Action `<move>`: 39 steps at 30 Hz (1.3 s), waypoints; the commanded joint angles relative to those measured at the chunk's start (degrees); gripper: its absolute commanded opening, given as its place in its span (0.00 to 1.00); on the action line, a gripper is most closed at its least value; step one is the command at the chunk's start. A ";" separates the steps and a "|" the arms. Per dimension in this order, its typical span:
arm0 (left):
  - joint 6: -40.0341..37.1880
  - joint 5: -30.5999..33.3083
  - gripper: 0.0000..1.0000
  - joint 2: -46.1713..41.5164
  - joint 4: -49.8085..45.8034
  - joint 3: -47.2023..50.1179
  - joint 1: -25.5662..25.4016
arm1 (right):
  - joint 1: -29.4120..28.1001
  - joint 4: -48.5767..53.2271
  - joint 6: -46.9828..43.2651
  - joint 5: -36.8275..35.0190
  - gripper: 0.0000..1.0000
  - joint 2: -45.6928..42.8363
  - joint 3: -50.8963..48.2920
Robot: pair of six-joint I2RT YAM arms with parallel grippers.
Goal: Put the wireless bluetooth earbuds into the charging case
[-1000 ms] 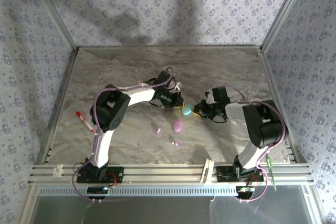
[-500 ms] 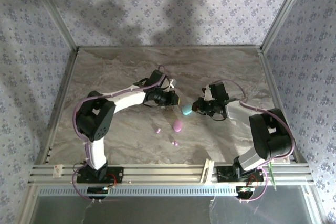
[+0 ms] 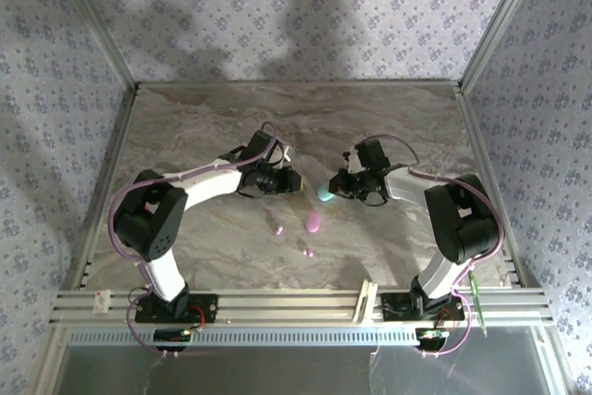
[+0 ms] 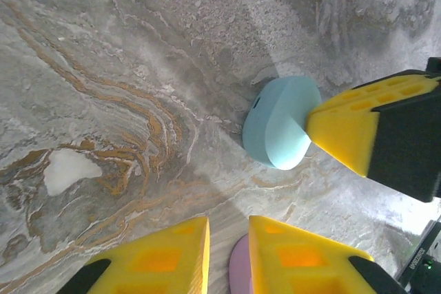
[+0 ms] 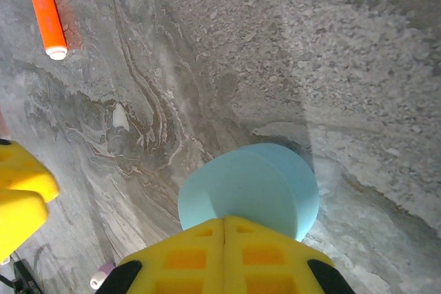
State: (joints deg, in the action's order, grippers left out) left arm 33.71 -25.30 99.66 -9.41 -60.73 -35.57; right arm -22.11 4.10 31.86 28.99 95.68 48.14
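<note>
Cyan case (image 4: 279,132) at closed right jaws (print (image 4: 415,261) illegible).

The grey-and-tan marble-patterned table top (image 3: 185,127) fills the middle of the top view. Near its centre rests a pale cyan oval plastic case (image 3: 326,193), which in the left wrist view looks tipped up on its edge. Just below it in the frame lies a pink oval plastic case (image 3: 314,220). To the lower left of that sits a tiny glossy pink plastic bud (image 3: 277,228), and a second pink bud (image 3: 309,252) lies further down, nearer the bottom edge. An orange pen-like stick (image 5: 43,8) lies flat on the marble at the upper left of the right wrist view.
</note>
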 commanded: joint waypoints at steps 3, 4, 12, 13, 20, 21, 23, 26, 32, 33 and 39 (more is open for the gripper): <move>0.15 1.37 0.29 -5.80 1.66 2.98 1.52 | -2.24 9.06 -2.92 -4.55 0.07 -0.41 3.48; 0.20 1.60 0.31 -6.68 1.66 3.51 1.75 | -2.71 10.57 -3.71 -5.15 0.09 -0.64 4.63; 0.45 4.26 0.48 -15.26 1.96 9.78 3.87 | -7.28 25.04 -12.96 -15.06 0.38 -0.01 16.12; 0.47 4.59 0.51 -16.23 1.98 10.48 4.18 | -7.56 26.30 -14.02 -16.13 0.42 0.56 17.23; 0.72 5.96 0.80 -23.63 1.28 16.55 6.87 | -8.81 34.75 -20.08 -23.18 0.76 7.29 25.48; 0.74 6.17 0.84 -24.75 1.19 17.34 7.22 | -9.03 35.35 -20.68 -23.34 0.79 8.30 26.18; 0.90 6.73 0.97 -26.96 0.81 19.03 7.92 | -9.65 36.78 -21.93 -24.04 0.82 10.58 27.91; 0.91 7.19 1.00 -29.98 0.07 20.92 8.99 | -11.00 38.45 -22.96 -25.97 0.84 13.51 29.91; 0.56 7.37 1.00 -33.29 -1.65 22.82 10.17 | -13.00 40.91 -23.33 -29.20 0.82 17.59 32.81; 0.48 7.37 1.00 -33.58 -1.75 23.01 10.34 | -13.20 41.10 -23.29 -29.58 0.81 18.01 33.14; 0.39 7.22 1.00 -34.96 -2.14 23.68 10.86 | -13.66 43.05 -22.90 -31.00 0.72 20.04 34.51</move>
State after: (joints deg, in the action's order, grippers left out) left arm 34.98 -18.35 66.13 -10.57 -37.21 -25.15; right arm -35.53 43.72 9.34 0.21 114.19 80.93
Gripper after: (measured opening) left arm 0.997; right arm 0.737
